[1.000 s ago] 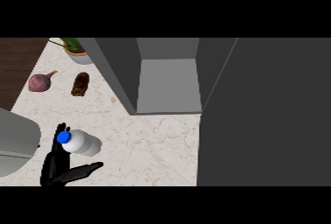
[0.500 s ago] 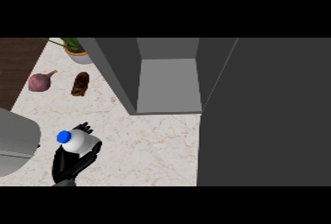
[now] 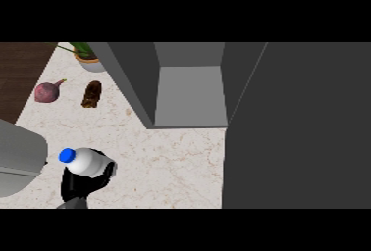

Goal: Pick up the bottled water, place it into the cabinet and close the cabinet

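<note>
Left hand (image 3: 81,185) curled round bottled water (image 3: 88,163) (blue cap up-left) on counter (image 3: 174,162); cabinet (image 3: 190,93) open.

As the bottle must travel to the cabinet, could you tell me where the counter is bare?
Bare: the pale marble counter between the white, blue-capped bottle in the black left hand, the open grey cabinet and its dark door. The cabinet's floor is bare too. Crowded: far left, with purple vegetable, brown oblong item and potted plant.

Bare counter (image 3: 174,157) runs up to the open cabinet (image 3: 188,93) (its door (image 3: 297,127) standing wide); the door blocks the right side.
</note>
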